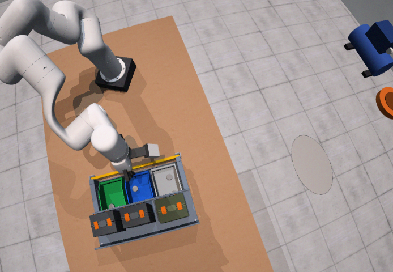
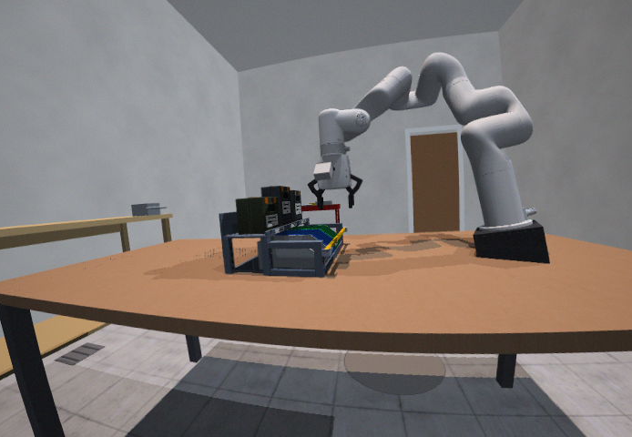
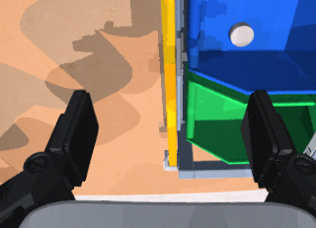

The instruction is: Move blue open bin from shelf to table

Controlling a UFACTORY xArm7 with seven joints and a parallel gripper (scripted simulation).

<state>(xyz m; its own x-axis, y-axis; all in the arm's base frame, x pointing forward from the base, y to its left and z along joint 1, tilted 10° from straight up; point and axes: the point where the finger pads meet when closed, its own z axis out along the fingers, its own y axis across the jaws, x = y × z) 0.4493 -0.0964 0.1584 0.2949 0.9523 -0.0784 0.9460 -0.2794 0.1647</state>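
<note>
The blue bin [image 1: 144,188] [image 2: 296,233] [image 3: 276,16] sits in the middle of the shelf's [image 1: 145,230] [image 2: 319,261] front row. A round grey part [image 1: 135,188] [image 3: 242,35] lies in it. The green bin [image 1: 113,191] [image 3: 212,101] with a grey part and the grey bin [image 1: 162,184] [image 2: 293,259] with parts stand on either side. My gripper [image 2: 335,204] [image 3: 169,109] is open and empty, pointing down, well above the shelf's front edge. In the wrist view one finger is over the green bin and the other over the table [image 1: 203,182] [image 2: 404,303] in front.
A yellow bar [image 1: 158,161] [image 2: 336,239] [image 3: 170,85] runs along the shelf's front. Two dark cases [image 1: 137,221] [image 2: 286,206] and an olive case [image 1: 171,216] [image 2: 250,216] with orange latches stand on the raised level behind the bins. The arm's black base [image 1: 129,73] [image 2: 510,249] stands across the table.
</note>
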